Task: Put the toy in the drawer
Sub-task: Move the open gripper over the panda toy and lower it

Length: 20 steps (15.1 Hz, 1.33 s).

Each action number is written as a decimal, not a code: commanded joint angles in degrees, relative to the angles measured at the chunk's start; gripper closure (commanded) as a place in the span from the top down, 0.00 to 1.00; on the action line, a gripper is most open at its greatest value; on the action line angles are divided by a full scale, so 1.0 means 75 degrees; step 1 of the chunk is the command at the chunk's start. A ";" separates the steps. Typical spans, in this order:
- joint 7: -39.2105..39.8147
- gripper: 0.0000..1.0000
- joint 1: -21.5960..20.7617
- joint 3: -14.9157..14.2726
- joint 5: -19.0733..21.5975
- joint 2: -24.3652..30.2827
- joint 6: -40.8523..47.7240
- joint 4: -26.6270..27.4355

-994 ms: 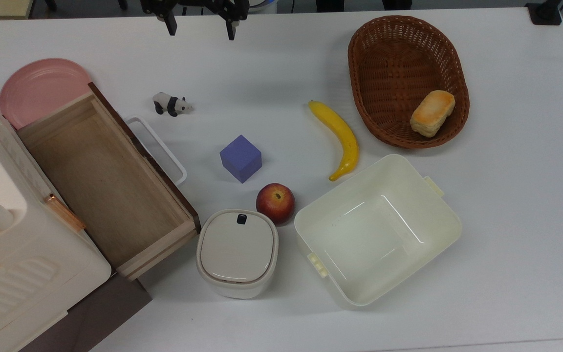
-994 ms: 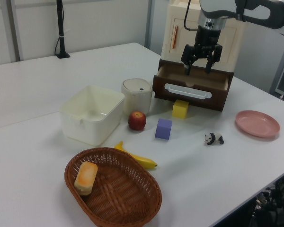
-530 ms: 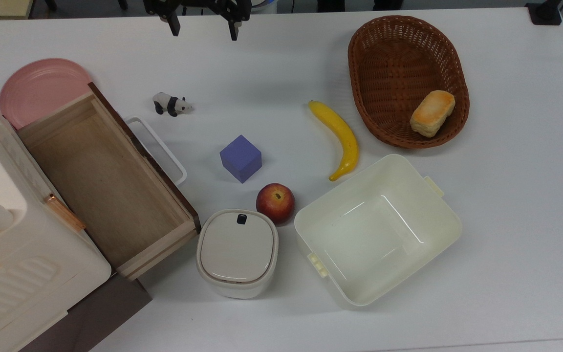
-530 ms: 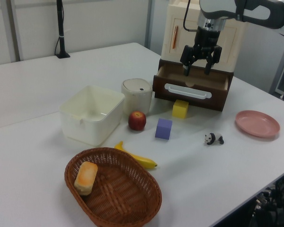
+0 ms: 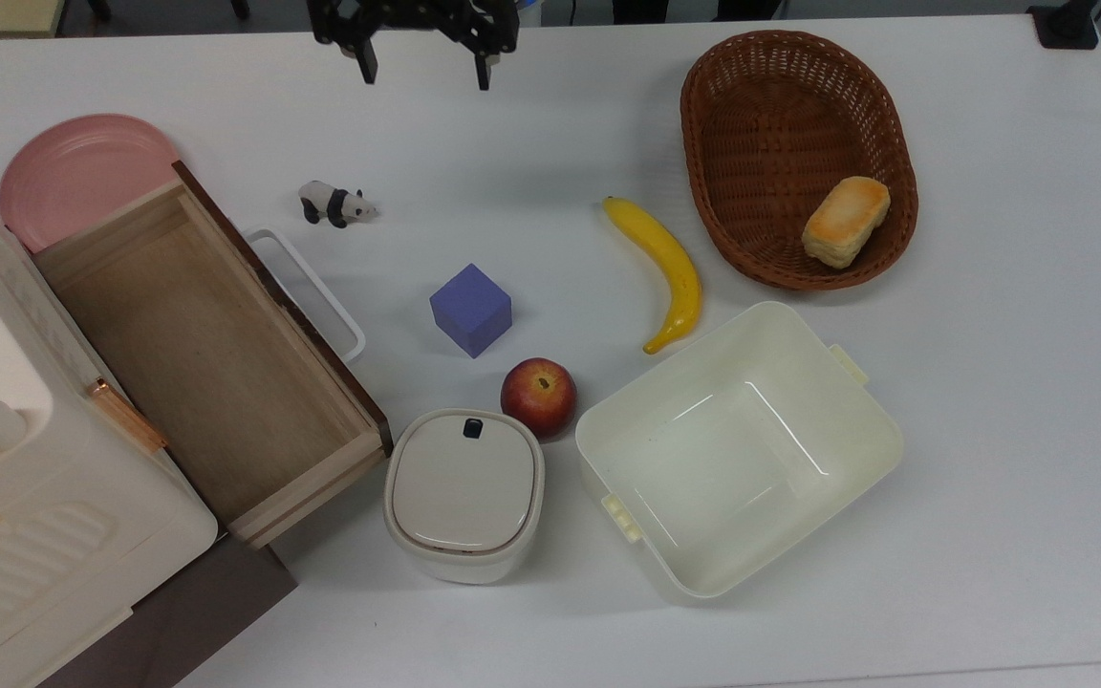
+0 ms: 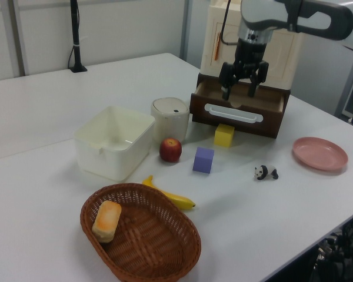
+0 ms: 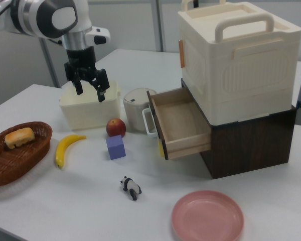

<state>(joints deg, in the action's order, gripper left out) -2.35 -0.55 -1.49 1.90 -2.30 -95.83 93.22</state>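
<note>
Since the earlier frame, the jaws (image 5: 421,65) shift toward the top view's right and slightly down in the picture; all items on the table (image 5: 550,124) remain in place. The jaws stand open and empty, raised above the table.

Going left to right in the top view:
- The drawer (image 5: 197,354) is pulled out of the cream cabinet (image 5: 25,497), well to the left of and below the jaws. Its wooden interior is bare, and its white loop handle (image 5: 307,291) faces the open table.
- The pink plate (image 5: 73,172) lies just behind the drawer's far corner.
- The toy (image 5: 335,203) stands on its four legs on the table, to the left of and below the jaws, apart from them. Its long axis runs roughly left-right in the top view, head toward the right.
- The purple cube (image 5: 471,309) sits below the jaws, beyond the toy.

Judgement: the coming move is a descent toward the toy, with the fingers closing across its narrow body. Open table surrounds the toy on all sides. The handle, the nearest obstruction, lies on the path from the toy to the drawer, so the carry probably needs lift to cross it.
</note>
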 commanded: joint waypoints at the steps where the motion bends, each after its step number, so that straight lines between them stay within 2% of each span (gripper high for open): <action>1: 0.1725 1.00 0.0224 0.0397 -0.0650 0.0201 -0.0277 0.0532; 3: 0.4193 1.00 0.0843 0.0828 -0.0721 0.0224 -0.0277 0.0823; 4: 0.5167 1.00 0.1311 0.1191 -0.0721 0.0236 -0.0277 0.0895; 6: 0.6507 1.00 0.2376 0.1999 -0.0756 0.0224 -0.0288 0.0989; 10: 0.6841 1.00 0.3177 0.2821 -0.0932 0.0247 -0.0312 0.1280; 12: 0.6818 1.00 0.3307 0.3173 -0.1293 0.0259 -0.0358 0.1667; 15: 0.6771 1.00 0.3424 0.3350 -0.1483 0.0247 -0.0744 0.2066; 20: 0.6759 1.00 0.3494 0.3339 -0.2583 -0.0489 -0.1166 0.2126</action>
<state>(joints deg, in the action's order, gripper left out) 47.98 24.09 22.72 -13.29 -3.38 -101.54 108.02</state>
